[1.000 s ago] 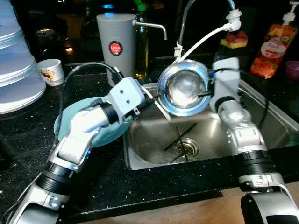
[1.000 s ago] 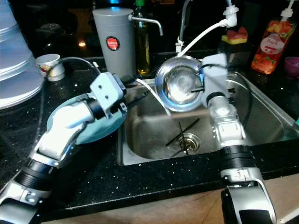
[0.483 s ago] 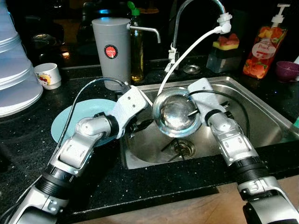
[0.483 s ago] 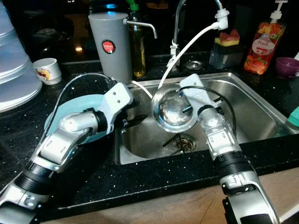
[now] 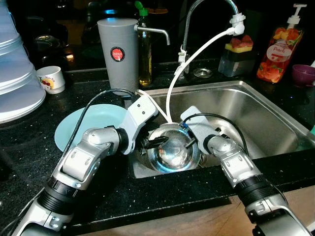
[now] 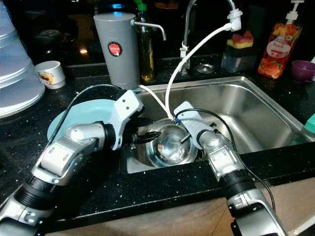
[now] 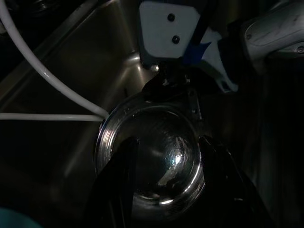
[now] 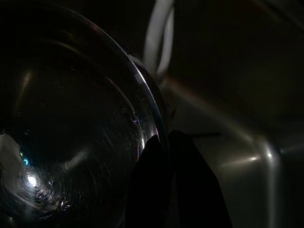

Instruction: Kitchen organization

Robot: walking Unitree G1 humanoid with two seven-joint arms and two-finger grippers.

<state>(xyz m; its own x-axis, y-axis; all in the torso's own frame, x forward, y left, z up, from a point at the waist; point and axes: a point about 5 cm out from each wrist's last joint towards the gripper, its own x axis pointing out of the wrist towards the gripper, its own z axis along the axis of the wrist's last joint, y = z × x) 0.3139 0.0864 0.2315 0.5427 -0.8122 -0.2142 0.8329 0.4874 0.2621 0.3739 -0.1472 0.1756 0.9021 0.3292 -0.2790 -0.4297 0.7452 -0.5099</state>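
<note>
Setting: a dark speckled counter [image 5: 162, 194] around a steel sink [image 5: 256, 110], tap [image 5: 206, 10] arching over its back edge.
Left of the sink: a pale blue plate [image 5: 78, 130] flat on the counter, touching nothing; behind it a small cup [image 5: 50, 78] and a grey dispenser [image 5: 118, 54].
Left gripper [image 5: 156, 142]: reaching over the sink's left rim, fingers spread wide and hovering above the bowl's mouth, gripping nothing.
Bowl: a shiny metal bowl [image 5: 172, 153] low in the sink's front left part, over the drain area, mouth up.
Right gripper [image 8: 164, 152]: fingers pinched tight across the bowl's rim, one inside, one outside.
Handling: looks light and rigid, not fragile, but polished and probably wet, so likely slippery and apt to swing from a one-sided pinch.
Where to hold: the rolled rim is the best purchase; a second grip opposite the right gripper would steady it.
</note>
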